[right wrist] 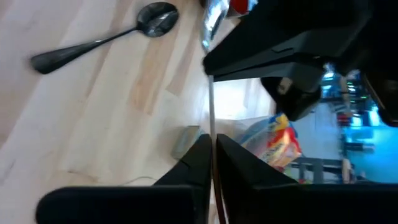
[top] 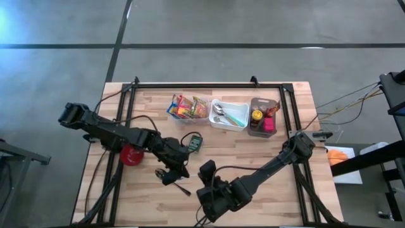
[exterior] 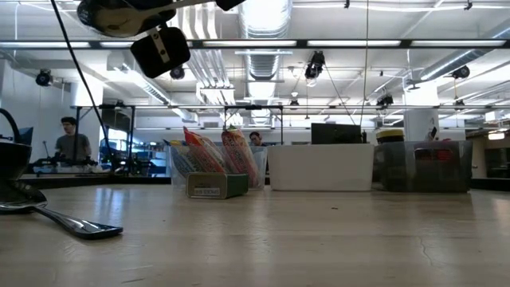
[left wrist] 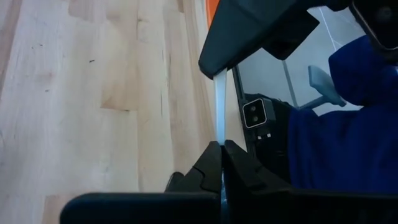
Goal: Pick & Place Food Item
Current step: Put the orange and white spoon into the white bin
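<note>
Between my two grippers, above the table's near middle, stretches the thin handle of a spoon. My left gripper (left wrist: 221, 155) is shut on one end of it. At the other end my right gripper (right wrist: 212, 149) is shut too. In the high view the two grippers meet near the table's front, left (top: 180, 172) and right (top: 204, 174). Colourful snack packets (top: 188, 107) stand in a clear bin at the far edge. A small green box (top: 194, 142) lies flat on the wood. My left gripper pinches the spoon near its bowl between its two fingers, slanting downward from the table's left. The handle runs straight on to the other gripper, clear of the table. My right gripper pinches the handle end of the spoon (right wrist: 212, 127) between its two fingers, slanting downward from the table's right. The spoon is held, lifted clear.
Another spoon (top: 179, 185) lies on the wood below the grippers. A red round thing (top: 131, 154) sits under my left arm. At the far edge stand a white bin (top: 229, 115) with cutlery and a dark bin (top: 262, 117) with small containers. People show in the room behind.
</note>
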Robot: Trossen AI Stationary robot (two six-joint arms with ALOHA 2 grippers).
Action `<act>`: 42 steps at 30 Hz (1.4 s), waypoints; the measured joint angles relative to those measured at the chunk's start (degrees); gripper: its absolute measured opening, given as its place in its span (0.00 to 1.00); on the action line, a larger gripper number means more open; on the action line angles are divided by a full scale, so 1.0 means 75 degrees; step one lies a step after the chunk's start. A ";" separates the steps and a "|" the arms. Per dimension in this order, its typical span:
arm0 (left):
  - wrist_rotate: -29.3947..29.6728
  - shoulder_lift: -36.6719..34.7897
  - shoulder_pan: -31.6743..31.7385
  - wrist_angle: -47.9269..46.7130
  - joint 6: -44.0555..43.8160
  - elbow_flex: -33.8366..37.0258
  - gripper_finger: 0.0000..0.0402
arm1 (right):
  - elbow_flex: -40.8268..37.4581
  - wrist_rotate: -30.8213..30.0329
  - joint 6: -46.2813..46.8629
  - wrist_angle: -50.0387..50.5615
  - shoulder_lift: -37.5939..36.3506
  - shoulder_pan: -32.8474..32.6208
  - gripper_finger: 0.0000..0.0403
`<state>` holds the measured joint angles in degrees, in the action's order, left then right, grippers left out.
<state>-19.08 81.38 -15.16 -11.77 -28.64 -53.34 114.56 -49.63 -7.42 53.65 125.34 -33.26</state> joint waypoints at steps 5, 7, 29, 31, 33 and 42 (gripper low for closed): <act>-0.0007 0.0000 0.0000 0.0009 -0.0021 0.0000 0.00 | -0.0023 0.0204 0.0223 0.0048 -0.0009 0.0058 0.03; -0.0007 0.0000 0.0006 0.0009 -0.0021 0.0000 0.00 | -0.0026 0.0206 0.0329 0.0080 -0.0009 0.0071 0.03; 0.1047 -0.2551 -0.0054 0.0331 0.1343 0.0044 0.00 | -0.0038 -0.0839 0.5841 0.2590 -0.0033 0.0356 0.02; 0.1389 -0.2905 -0.0101 0.0337 0.1701 0.0155 0.00 | -0.0049 -0.0991 0.6730 0.3340 -0.0074 0.0474 0.02; 0.1583 -0.3218 -0.0102 0.0464 0.1979 0.0314 0.00 | -0.0107 -0.1081 0.7583 0.4153 -0.0194 0.0599 0.02; 0.1837 -0.4164 -0.0102 0.1122 0.2051 0.1040 0.00 | -0.2021 -0.0972 0.8575 0.4137 -0.2192 0.1264 0.02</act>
<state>-5.30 50.16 -15.92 -3.36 -13.26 -45.54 99.41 -56.92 56.90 84.68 108.90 -23.78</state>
